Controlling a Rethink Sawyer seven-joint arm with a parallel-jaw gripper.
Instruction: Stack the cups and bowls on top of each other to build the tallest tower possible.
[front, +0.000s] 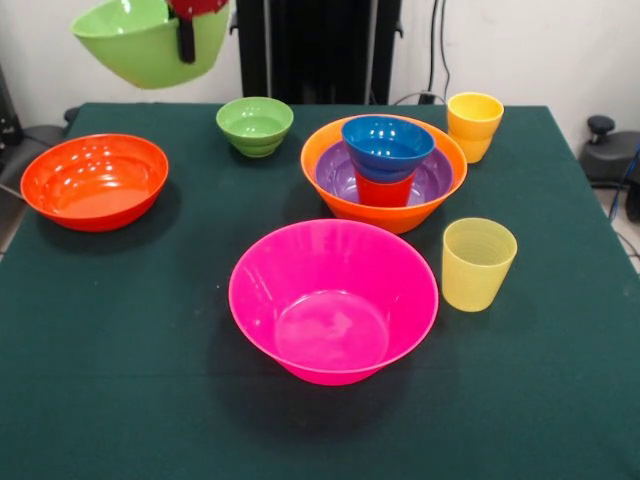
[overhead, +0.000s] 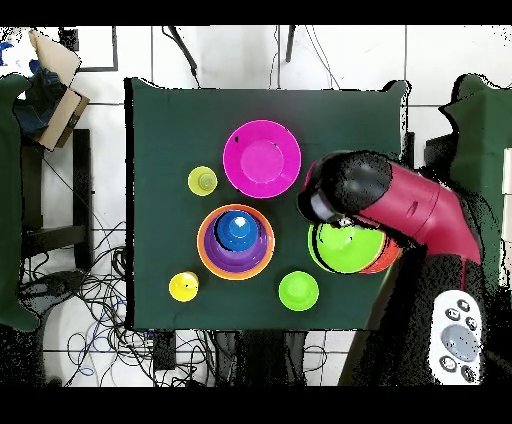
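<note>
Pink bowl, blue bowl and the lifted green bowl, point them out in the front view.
pink bowl (front: 332, 330), front view, inner floor.
blue bowl (front: 387, 143), front view, inside, atop the tower.
green bowl (front: 135, 45), front view, outer wall, held aloft.

Lit brightly and evenly from above. Leaves only a soft, faint shadow on the dark table cloth under the large pink bowl, slightly to its left and front. Puts a pale sheen on that bowl's floor. Scatters small white glints down the inner wall of the red-orange bowl, left of and beyond the pink bowl. Gives a mild gloss inside the lifted green bowl, farther back on that side. Glows through the translucent yellow cup, just right of the pink bowl. Flattens colours from overhead.
</note>
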